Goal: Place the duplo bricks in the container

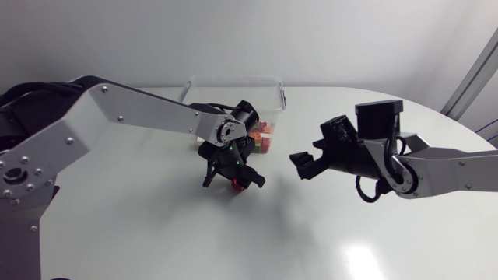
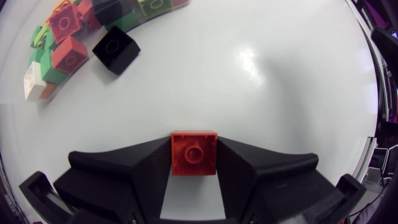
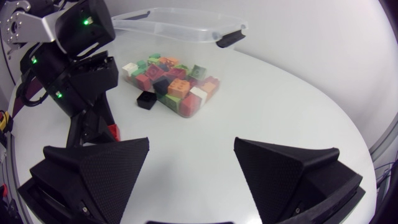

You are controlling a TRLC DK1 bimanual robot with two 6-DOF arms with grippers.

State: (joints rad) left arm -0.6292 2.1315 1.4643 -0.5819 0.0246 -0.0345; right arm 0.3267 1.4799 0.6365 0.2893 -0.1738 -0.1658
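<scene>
A red duplo brick [image 2: 194,152] sits between the fingers of my left gripper [image 2: 194,163], which is shut on it from both sides, low over the table. In the head view this gripper [image 1: 236,180] and the red brick [image 1: 237,185] are just in front of the clear plastic container [image 1: 233,84]. Several coloured bricks [image 3: 171,81] lie inside the container [image 3: 180,34]. A black brick [image 3: 147,99] lies on the table just outside its near wall. My right gripper [image 1: 303,165] hangs open and empty to the right of the left one, its fingers [image 3: 106,165] spread wide.
The white table [image 1: 156,233] is bare in front of and between the arms. The left arm [image 1: 132,109] crosses in front of the container's left side. The container's black lid clip [image 3: 227,37] sticks out at its far corner.
</scene>
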